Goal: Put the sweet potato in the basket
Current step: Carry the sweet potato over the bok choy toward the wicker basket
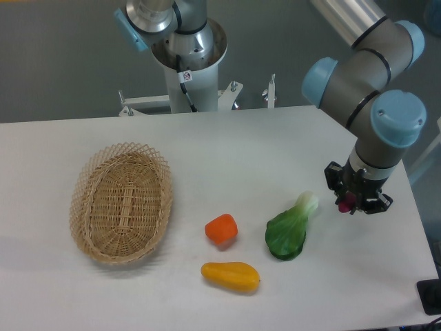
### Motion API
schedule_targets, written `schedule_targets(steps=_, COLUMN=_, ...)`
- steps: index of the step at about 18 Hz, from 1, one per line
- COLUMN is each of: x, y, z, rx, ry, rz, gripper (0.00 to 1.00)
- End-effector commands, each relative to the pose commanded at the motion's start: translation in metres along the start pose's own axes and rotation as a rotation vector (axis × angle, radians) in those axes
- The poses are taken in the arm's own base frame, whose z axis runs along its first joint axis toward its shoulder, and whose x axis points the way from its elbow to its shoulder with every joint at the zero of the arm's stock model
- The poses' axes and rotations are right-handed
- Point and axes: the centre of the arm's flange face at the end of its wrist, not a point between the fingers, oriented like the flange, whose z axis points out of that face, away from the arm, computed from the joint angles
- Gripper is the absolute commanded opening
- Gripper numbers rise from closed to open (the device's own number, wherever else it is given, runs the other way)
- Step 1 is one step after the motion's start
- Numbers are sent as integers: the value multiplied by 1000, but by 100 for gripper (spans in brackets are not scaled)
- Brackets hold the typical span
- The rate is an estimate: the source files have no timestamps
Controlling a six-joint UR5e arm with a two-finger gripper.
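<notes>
My gripper [355,200] hangs point-down over the right side of the table, seen mostly from above. A small reddish-purple piece of the sweet potato [344,203] shows between the fingers at the gripper's lower left. The rest of it is hidden by the gripper body. The gripper looks shut on it. I cannot tell whether the tuber touches the table. The basket [88,181], a large oval of light tan wicker, lies empty at the left of the table, far from the gripper.
A green bok choy [289,230] lies just left of the gripper. An orange chunk [221,229] and a yellow-orange oblong fruit [231,276] lie between it and the basket. The arm's base [187,55] stands at the back.
</notes>
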Motion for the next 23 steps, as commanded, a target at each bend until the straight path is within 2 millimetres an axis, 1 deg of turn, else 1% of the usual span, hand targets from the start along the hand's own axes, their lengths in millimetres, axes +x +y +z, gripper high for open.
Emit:
schedule_targets(steps=3, x=4, y=-3, z=-7, rx=4, ry=-7, rz=8, gripper=17)
schedule_targets(steps=4, x=7, y=-4, z=-5, rx=5, ry=-1, rz=9, gripper=17)
schedule_targets(steps=5, x=12, y=-7, z=-6, rx=7, ry=1, rz=12, gripper=16)
schedule_targets(steps=7, x=26, y=-24, z=-8, rx=9, ry=5, rz=34, gripper=16)
schedule_targets(steps=11, x=62, y=-46, z=-9, rx=13, ry=27, rz=58, gripper=16)
schedule_targets(steps=14, x=88, y=-68, z=-8, rx=12, ry=41, rz=76, gripper=17)
schedule_targets(steps=16, x=103, y=-84, z=-3, rx=9, ry=55, rz=79, gripper=17)
schedule_targets(steps=18, x=118, y=-102, z=1, rx=7, ry=67, rz=84, gripper=17)
schedule_targets(steps=19, x=128, y=-111, z=-2, rx=10, ry=65, rz=78, gripper=17)
schedule_targets(steps=20, x=139, y=-120, z=-3, rx=19, ry=71, rz=67, gripper=17)
schedule_targets(steps=23, x=174, y=-153, z=5, rx=40, ry=105, rz=52, gripper=17)
